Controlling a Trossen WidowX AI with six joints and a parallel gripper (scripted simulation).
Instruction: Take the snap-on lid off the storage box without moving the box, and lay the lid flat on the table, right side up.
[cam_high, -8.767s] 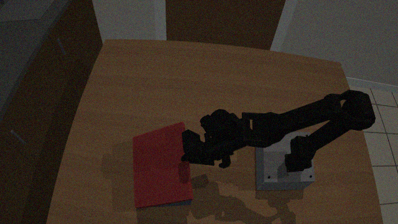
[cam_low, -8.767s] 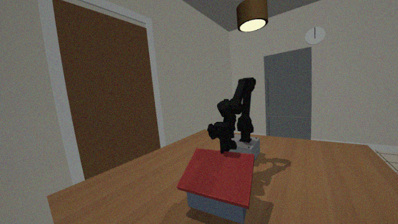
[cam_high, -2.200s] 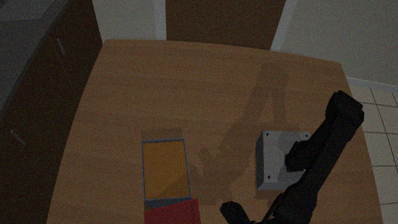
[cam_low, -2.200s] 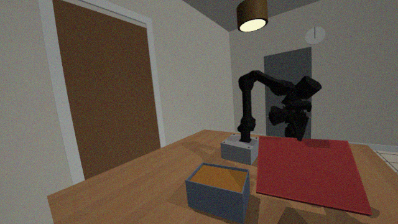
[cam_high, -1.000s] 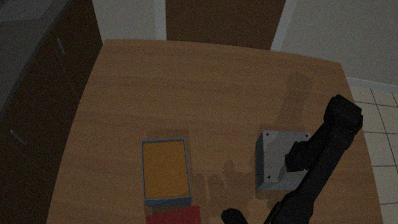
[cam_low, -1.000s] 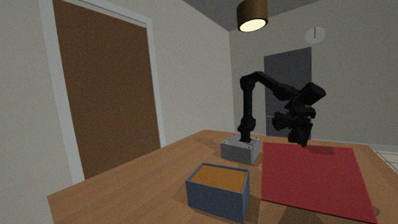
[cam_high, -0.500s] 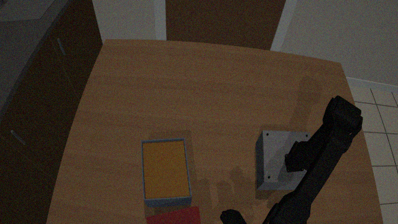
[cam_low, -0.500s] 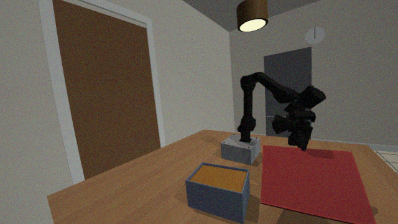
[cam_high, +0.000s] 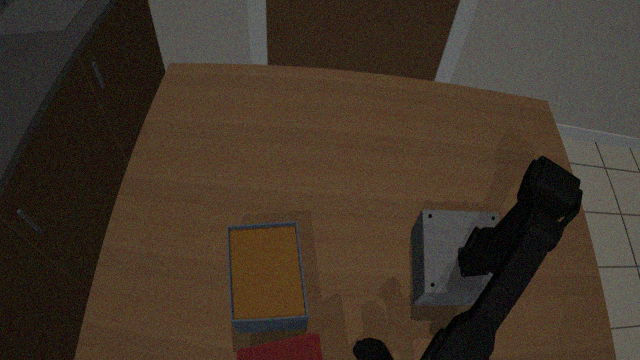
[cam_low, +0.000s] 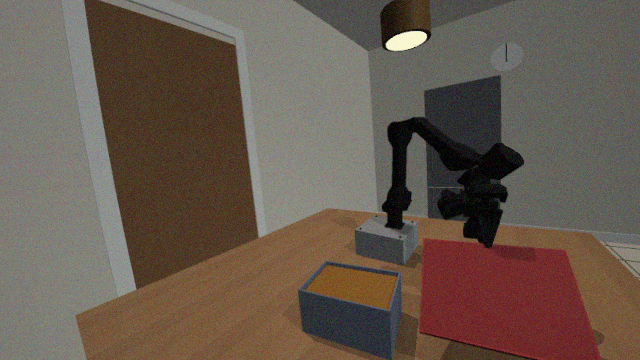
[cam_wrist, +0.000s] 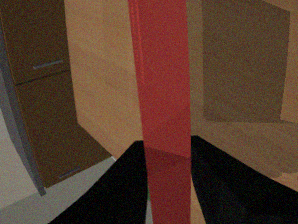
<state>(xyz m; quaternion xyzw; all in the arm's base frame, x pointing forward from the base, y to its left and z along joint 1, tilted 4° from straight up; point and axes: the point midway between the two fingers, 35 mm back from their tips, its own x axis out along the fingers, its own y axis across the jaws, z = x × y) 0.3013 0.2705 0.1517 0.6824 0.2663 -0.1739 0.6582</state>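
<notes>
The blue-grey storage box (cam_high: 270, 324) (cam_low: 345, 320) stands upright and uncovered on the table, with an orange surface (cam_high: 266, 272) (cam_low: 352, 285) inside near its rim. My gripper (cam_low: 489, 244) (cam_wrist: 166, 147) is shut on the red lid (cam_high: 280, 348) (cam_low: 500, 295) (cam_wrist: 162, 75), at the edge far from the exterior camera. The lid is off the box, beside it, held above the table. In the wrist view it shows as a narrow, nearly edge-on strip between the fingertips. Its underside and exact tilt are hard to tell. The top view shows only a strip of it and not the fingers.
The arm's grey base block (cam_high: 440, 260) (cam_low: 382, 245) stands on the wooden table (cam_high: 300, 150) (cam_low: 240, 295), farther back than the box in the exterior view. The lid's near edge is close to the box's side there. Dark cabinets (cam_wrist: 40, 110) stand beyond one table edge.
</notes>
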